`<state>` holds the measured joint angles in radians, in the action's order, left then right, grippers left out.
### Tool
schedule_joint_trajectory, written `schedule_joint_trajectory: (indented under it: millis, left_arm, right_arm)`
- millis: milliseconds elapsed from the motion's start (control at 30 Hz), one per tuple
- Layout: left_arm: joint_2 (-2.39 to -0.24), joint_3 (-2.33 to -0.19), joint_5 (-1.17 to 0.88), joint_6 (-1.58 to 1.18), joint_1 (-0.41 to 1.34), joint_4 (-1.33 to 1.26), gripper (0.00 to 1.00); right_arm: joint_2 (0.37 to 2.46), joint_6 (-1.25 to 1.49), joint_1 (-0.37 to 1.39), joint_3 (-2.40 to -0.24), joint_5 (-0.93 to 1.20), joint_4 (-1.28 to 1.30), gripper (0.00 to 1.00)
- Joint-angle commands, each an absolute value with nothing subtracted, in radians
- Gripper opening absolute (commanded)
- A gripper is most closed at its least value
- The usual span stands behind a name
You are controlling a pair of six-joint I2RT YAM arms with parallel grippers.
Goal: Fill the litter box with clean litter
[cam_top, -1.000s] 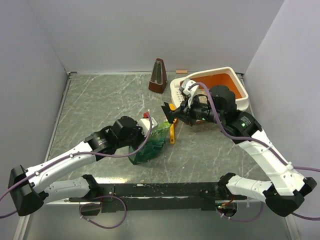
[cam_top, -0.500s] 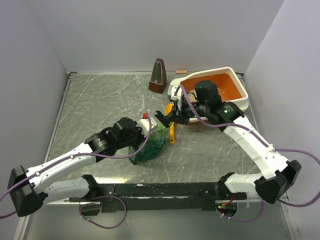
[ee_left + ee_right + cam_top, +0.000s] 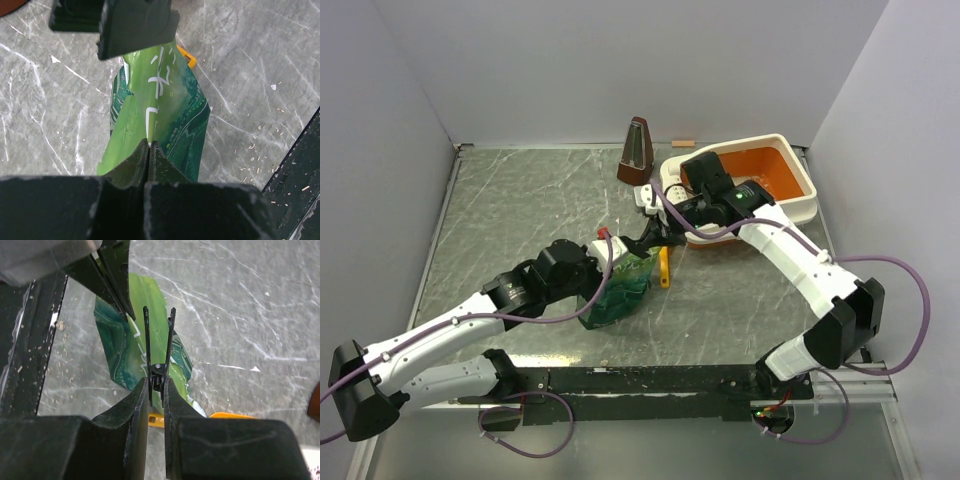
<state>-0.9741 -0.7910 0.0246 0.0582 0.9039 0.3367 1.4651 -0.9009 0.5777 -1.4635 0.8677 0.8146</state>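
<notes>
Top external view: the litter box (image 3: 798, 205) is seen at the far right of the tabletop (image 3: 520, 200), cream outside and orange inside, partly hidden by the right arm. The green bag (image 3: 165, 100) is set near the middle, apart from the box. The left fingers (image 3: 132, 167) are shut tight on 1 edge of the bag. The right fingers (image 3: 137, 405) are almost shut, and a thin black clip (image 3: 158, 369) is pinched between them, just above the bag. Only a few loose litter pellets can be seen, on the table near its front edge; the rest is judged to be inside the bag. The bag looks thin, soft and crinkly, so it may slip and sag as the loose grains shift. It is best held firmly by its edges.
</notes>
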Motion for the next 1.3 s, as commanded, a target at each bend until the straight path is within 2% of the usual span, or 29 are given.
schedule_joint_trajectory:
  millis: [0, 400, 733, 1133, 1267]
  left_arm:
    - [-0.95, -0.772, 0.009, 0.037, 0.907, 0.382, 0.01]
    - [-0.933, -0.773, 0.071, 0.015, 0.908, 0.377, 0.01]
    - [-0.928, -0.775, 0.069, 0.009, 0.905, 0.379, 0.01]
    - [-0.925, -0.769, 0.112, 0.006, 0.907, 0.374, 0.01]
    - [-0.927, -0.772, 0.127, 0.006, 0.905, 0.376, 0.01]
  right_arm:
    - [1.499, -1.06, 0.571, -1.557, 0.957, 0.899, 0.0]
    - [1.549, -1.112, 0.569, -1.529, 0.838, 0.953, 0.0]
    - [1.566, -1.092, 0.603, -1.517, 0.635, 0.983, 0.0]
    - [1.6, -1.147, 0.661, -1.465, 0.672, 0.997, 0.0]
    - [1.617, -1.146, 0.701, -1.439, 0.623, 0.992, 0.0]
